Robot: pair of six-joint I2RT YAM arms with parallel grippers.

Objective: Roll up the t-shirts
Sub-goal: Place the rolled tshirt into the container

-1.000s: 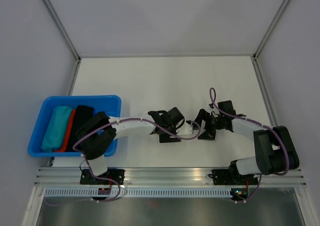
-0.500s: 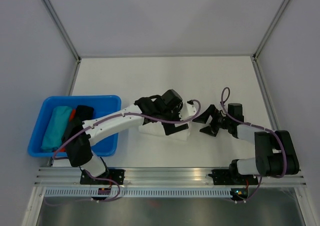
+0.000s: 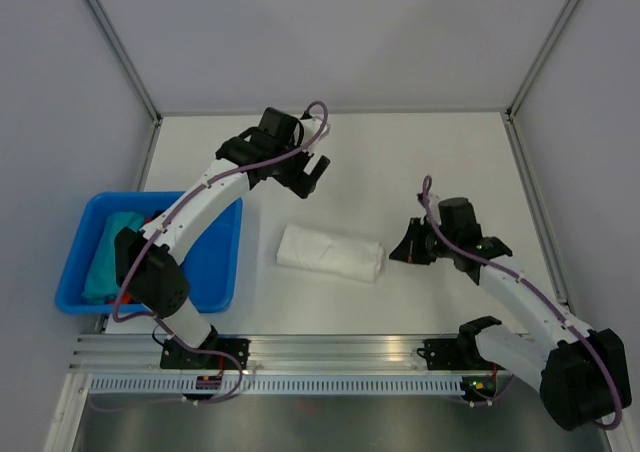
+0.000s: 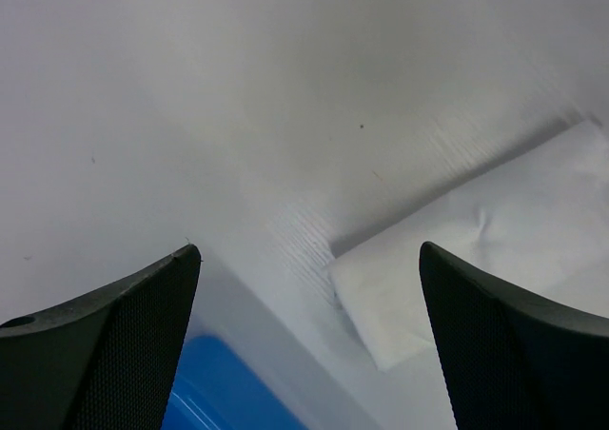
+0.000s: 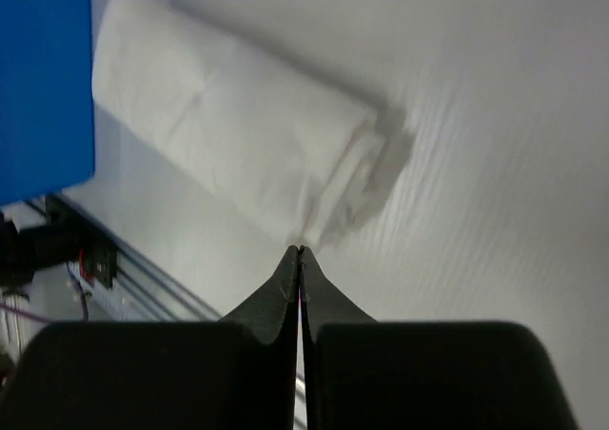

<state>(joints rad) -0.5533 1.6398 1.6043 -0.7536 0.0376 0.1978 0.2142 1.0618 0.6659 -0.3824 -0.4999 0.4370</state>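
A white t-shirt (image 3: 330,253) lies rolled into a short log on the table between the arms. It also shows in the left wrist view (image 4: 476,259) and the right wrist view (image 5: 238,135). My left gripper (image 3: 312,175) hangs open behind the roll and well apart from it, with nothing between its fingers (image 4: 309,249). My right gripper (image 3: 398,251) is shut and empty, its tips (image 5: 301,249) pointing at the roll's right end from just beside it. A teal roll (image 3: 107,255) and a sliver of red cloth (image 3: 150,216) lie in the blue bin (image 3: 160,196).
The blue bin stands at the table's left edge, partly under the left arm; its corner shows in both wrist views (image 4: 219,397) (image 5: 43,78). Grey walls close the back and sides. An aluminium rail (image 3: 340,350) runs along the near edge.
The left arm lifted off the roll and swung to the back of the table, jaws fully open. The right gripper closed and rose a little. The white roll now lies free.
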